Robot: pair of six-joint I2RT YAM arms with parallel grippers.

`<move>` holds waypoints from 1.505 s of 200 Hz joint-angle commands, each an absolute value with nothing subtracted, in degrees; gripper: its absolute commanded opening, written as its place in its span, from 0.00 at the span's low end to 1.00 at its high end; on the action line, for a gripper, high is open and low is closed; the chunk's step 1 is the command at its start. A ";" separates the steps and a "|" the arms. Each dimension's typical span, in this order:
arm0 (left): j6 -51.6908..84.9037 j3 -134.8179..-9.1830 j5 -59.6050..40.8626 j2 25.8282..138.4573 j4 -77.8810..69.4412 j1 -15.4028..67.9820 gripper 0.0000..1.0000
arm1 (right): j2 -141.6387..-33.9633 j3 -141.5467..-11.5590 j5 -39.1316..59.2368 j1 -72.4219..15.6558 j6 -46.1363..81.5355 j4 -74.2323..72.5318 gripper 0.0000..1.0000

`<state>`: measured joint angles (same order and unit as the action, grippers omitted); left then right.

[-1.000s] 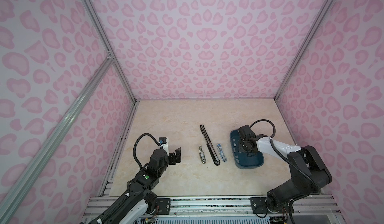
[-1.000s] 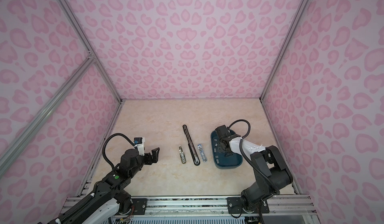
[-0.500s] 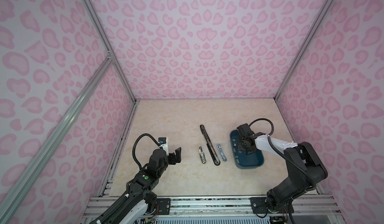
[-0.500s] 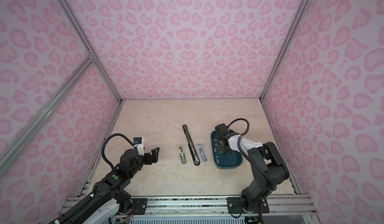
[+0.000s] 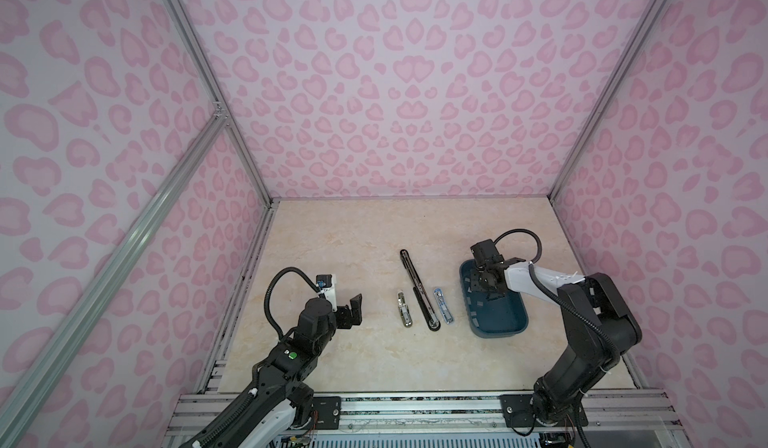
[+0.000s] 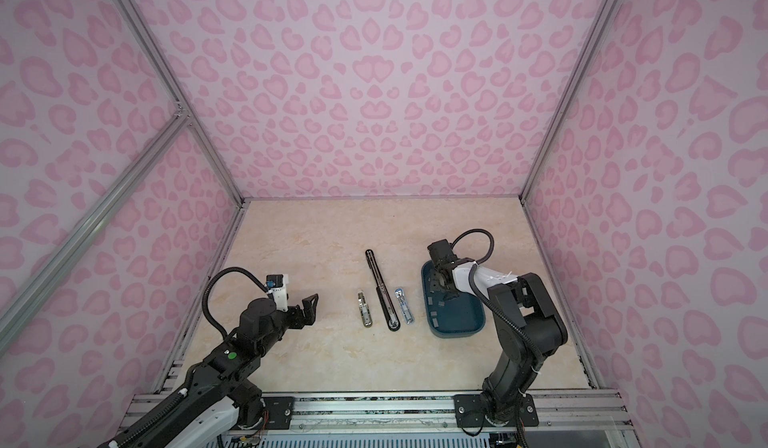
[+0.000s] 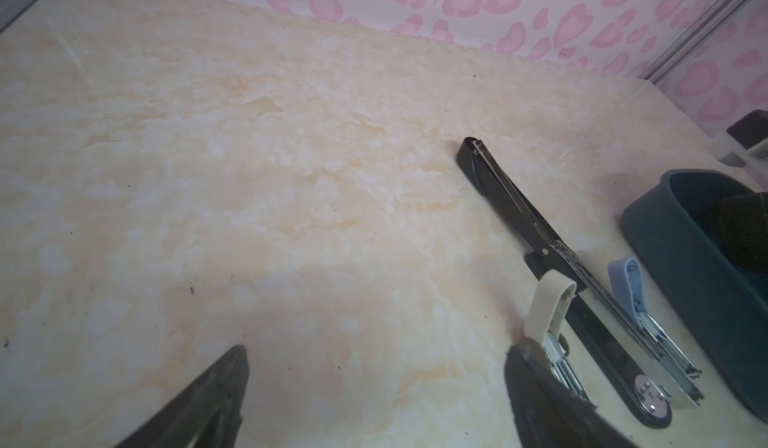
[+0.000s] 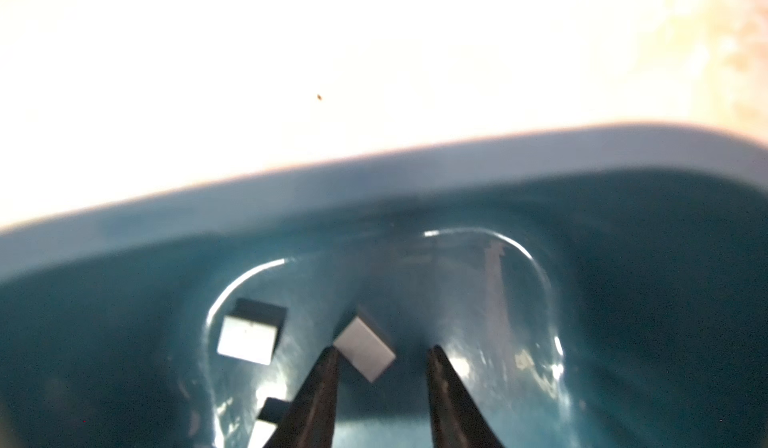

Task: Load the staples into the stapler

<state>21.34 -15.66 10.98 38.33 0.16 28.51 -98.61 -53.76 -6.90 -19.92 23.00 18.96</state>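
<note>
The staples [image 8: 245, 338] lie loose in the tray [image 5: 498, 319], at 3 o'clock from the staplers, so the right gripper [image 8: 383, 348] dips into the tray's 12 o'clock end to fetch one. Its jaws stand apart and clamp nothing. One strip [image 8: 363, 348] lies askew just off the tips, close by one finger, so I judge a pinch is being lined up. The cream stapler [image 5: 404, 309], black stapler [image 5: 417, 290] and blue stapler [image 5: 442, 305] lie opened flat, channels up, likely so a strip can drop straight in. The left gripper [image 7: 378, 346] hovers at their 9 o'clock, jaws wide apart and empty, probably placed to steady a stapler.
</note>
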 commanded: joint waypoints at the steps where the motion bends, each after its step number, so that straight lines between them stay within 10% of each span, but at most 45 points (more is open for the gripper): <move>1: 21.18 -16.06 11.85 38.01 -0.82 28.48 0.97 | -99.74 -54.20 -6.15 -20.01 22.04 20.56 0.38; 301: 21.28 -15.82 11.78 37.35 -0.70 28.48 0.97 | -100.36 -54.92 -6.84 -21.83 21.02 20.12 0.29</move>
<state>21.34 -15.66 11.62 37.39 0.27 28.51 -98.96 -54.30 -6.44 -22.00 21.45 18.63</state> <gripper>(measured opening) 0.970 0.291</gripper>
